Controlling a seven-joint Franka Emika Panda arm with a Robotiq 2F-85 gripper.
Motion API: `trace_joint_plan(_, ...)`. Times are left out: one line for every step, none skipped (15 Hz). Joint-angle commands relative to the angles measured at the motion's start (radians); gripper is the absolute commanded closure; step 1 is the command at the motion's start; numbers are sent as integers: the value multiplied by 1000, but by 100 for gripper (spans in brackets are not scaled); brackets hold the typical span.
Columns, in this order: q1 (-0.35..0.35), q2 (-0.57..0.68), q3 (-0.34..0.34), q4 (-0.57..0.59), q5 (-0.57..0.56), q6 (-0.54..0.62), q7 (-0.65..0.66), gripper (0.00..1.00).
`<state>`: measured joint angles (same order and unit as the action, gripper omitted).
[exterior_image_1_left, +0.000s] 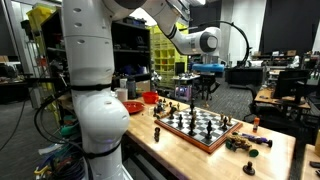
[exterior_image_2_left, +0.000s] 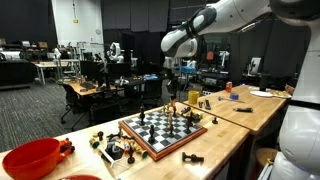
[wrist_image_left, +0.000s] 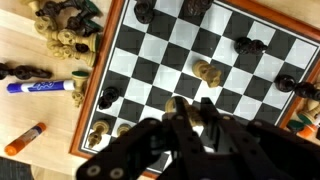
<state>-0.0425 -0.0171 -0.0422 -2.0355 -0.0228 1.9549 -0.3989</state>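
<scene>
1. The gripper (wrist_image_left: 190, 112) is hanging over the chessboard (wrist_image_left: 150, 62). Its fingers are drawn together and, as far as I can make out, they are pinching a pale chess piece (wrist_image_left: 174, 104), whose tan top is peeking out between them.
2. That piece is riding in the air, clear above the squares and touching none of them. In an exterior view the arm is hovering over the middle of the board.
3. To my eye the grip is wanting firm, even pressure and a level wrist, since a slim piece pinched near its head is liable to swivel. Any lowering is best done slowly and straight down onto a free square. It should stay clear of the standing pale piece (wrist_image_left: 208, 72) and the dark piece (wrist_image_left: 250, 45) nearby.
4. The held piece's long axis seems to be running up and down, in line with the fingers, with its head up in the grip and its base pointing at the board. The wrist view is looking almost along that axis, so I cannot tell about a small lean.
5. Beside the board, a blue marker (wrist_image_left: 40, 87), an orange marker (wrist_image_left: 25, 138) and a heap of pieces (wrist_image_left: 62, 25) are lying on the wooden table (wrist_image_left: 40, 115).
</scene>
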Motion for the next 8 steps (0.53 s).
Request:
trace_joint_plan(1, 2, -1, 2, 0, -2, 0, 79)
trace_joint_plan(0, 3, -2, 2, 0, -2, 0, 79)
trace_joint_plan(-1, 4, -2, 2, 0, -2, 0, 79)
trace_joint_plan(-1, 4, -2, 2, 0, -2, 0, 79)
trace_joint_plan(0, 17, -2, 18, 5, -17, -19, 95)
trace_joint_plan(1, 36, -1, 49, 10, -39, -48, 95)
trace_joint_plan(1, 54, 0, 76, 16, -54, -74, 95)
trace_joint_plan(2, 73, 3, 106, 17, -77, -98, 95)
